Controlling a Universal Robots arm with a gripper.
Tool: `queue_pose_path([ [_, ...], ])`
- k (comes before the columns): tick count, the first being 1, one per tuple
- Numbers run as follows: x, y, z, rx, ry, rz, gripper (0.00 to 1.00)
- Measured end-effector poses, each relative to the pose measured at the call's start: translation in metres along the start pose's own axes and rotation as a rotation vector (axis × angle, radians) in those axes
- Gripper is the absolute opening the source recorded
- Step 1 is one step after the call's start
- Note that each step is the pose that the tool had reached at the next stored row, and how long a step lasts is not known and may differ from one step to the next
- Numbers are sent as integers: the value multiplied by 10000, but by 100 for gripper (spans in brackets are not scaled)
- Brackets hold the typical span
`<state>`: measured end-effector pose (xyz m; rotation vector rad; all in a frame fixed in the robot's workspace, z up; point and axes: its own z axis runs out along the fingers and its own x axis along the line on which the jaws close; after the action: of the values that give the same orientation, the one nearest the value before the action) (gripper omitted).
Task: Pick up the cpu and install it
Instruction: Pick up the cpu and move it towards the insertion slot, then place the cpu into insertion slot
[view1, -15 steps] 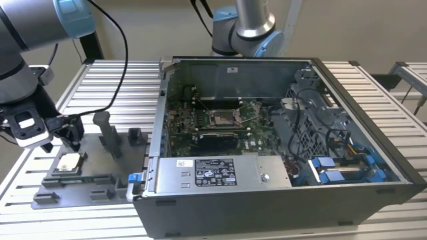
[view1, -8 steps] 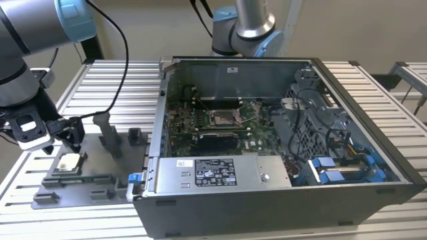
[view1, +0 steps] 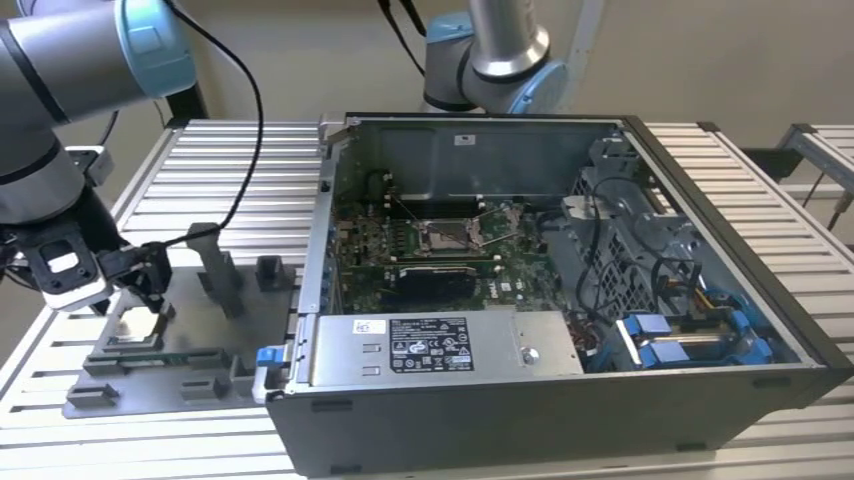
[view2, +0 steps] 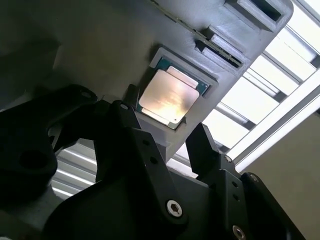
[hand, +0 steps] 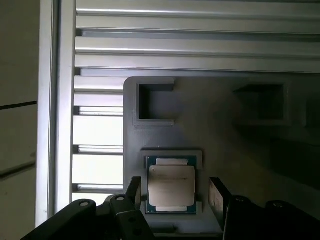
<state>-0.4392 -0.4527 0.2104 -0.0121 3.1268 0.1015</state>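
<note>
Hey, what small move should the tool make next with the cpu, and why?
Probably ease straight down a touch. The tool is open, with its fingers either side of the cpu and apart from it. The cpu lies in its pocket on the grey tray.

we see a big table (view1: 747, 180) made of long silver metal slats. it lies under the claw (view1: 134, 300) and runs on far away from it. behind the table, far from the claw, stands a plain tan wall (view1: 307, 60). a second table (view1: 821, 140) with the same slats sits well apart from the claw, with a gap between the two tables. in the first wrist view the slats (hand: 200, 45) near the claw shine bright white in the light. past the table edge there we see a flat tan strip (hand: 20, 75). we cannot tell if it is floor or wall.
</note>
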Motion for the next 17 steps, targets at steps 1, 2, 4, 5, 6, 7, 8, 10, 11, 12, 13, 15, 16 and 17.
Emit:
queue_pose_path([
  [1,2,-1,11,0,1,0,100],
  [2,4,-2,23,0,0,0,100],
  [4,9,-3,46,0,0,0,100],
  [5,10,-4,58,0,0,0,100],
  [6,12,-4,71,0,0,0,100],
  [7,13,-5,83,0,-1,0,100],
  [8,14,-7,96,0,-1,0,100],
  [10,18,-11,114,0,0,2,100],
  [11,20,-15,122,-1,0,1,100],
  [12,20,-21,129,-3,1,-2,100],
  [13,20,-28,137,-7,1,-14,100],
  [15,21,-43,149,-10,2,-43,100],
  [16,21,-47,154,-10,3,-50,100],
  [17,21,-49,160,-11,3,-53,100],
])
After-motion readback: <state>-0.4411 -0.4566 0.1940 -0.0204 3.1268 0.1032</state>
